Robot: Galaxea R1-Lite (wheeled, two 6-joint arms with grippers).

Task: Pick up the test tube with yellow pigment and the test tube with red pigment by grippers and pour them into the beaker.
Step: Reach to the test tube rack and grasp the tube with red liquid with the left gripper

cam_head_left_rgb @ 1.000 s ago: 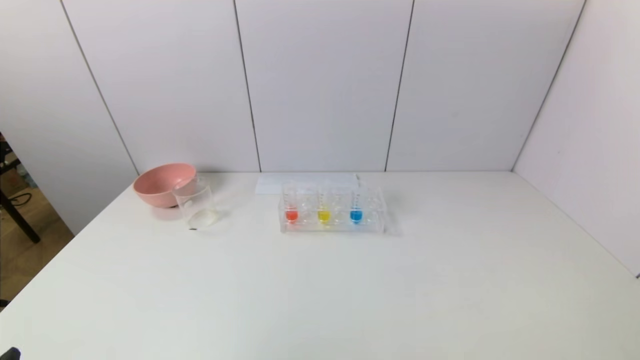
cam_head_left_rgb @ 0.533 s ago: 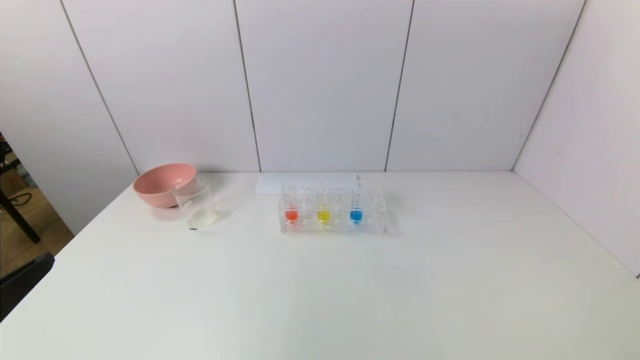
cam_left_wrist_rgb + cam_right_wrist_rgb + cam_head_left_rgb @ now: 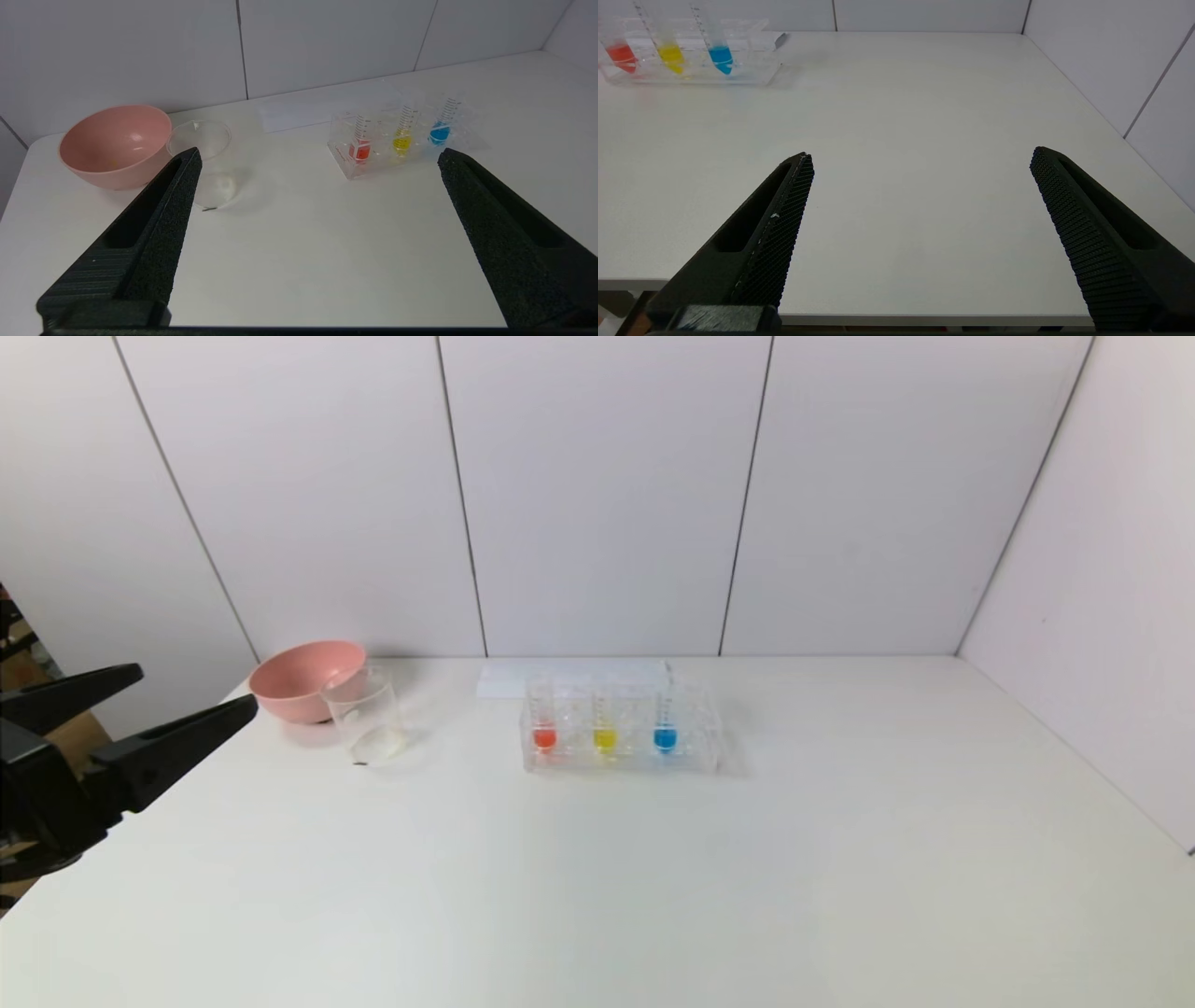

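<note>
White table (image 3: pixel 653 877) enclosed by pale panelled walls (image 3: pixel 597 495) at the back and right side. At 12 o'clock, a clear rack (image 3: pixel 621 739) holds the test tube with red pigment (image 3: pixel 543 726), the test tube with yellow pigment (image 3: pixel 605 728) and a blue-tipped tube (image 3: pixel 665 726), all upright. At 10 o'clock stands the beaker (image 3: pixel 366 719), just beside a pink bowl (image 3: pixel 303 679). The left hand (image 3: pixel 187 695), released with fingers wide apart, enters at 9 o'clock, grasping nothing. The right hand (image 3: pixel 920 168), likewise released, hovers over the table's near edge.
</note>
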